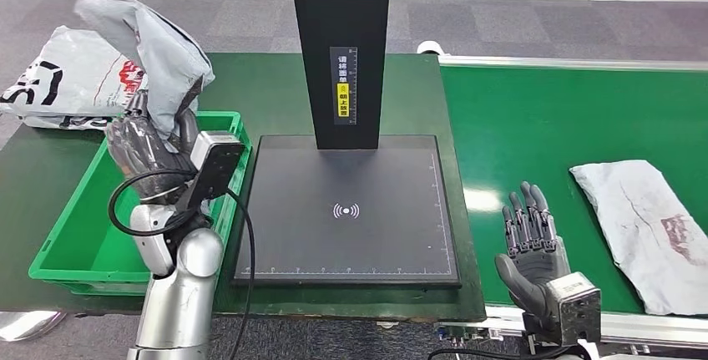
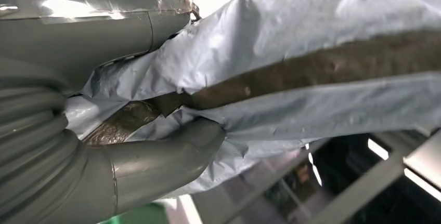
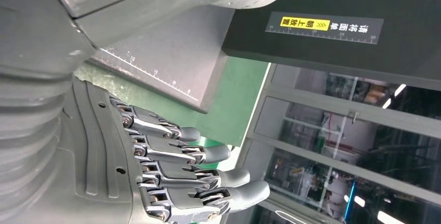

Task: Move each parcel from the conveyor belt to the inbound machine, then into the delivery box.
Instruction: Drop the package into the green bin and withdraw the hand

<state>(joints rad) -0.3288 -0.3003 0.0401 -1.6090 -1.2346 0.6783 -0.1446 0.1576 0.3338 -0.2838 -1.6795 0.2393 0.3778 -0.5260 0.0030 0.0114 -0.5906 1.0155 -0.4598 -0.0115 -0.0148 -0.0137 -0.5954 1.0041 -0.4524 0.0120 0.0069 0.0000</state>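
Over the green table (image 1: 275,93), our left hand (image 1: 146,147) grips a grey parcel (image 1: 154,47) above the delivery box (image 1: 83,243); its floppy top could snag the rim. Our right hand (image 1: 530,239) hangs open, holding nothing.

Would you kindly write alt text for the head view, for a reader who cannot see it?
The left hand holds a grey parcel above the green box, beside the black inbound machine. The right hand hovers open over the green conveyor belt, where a white parcel lies.
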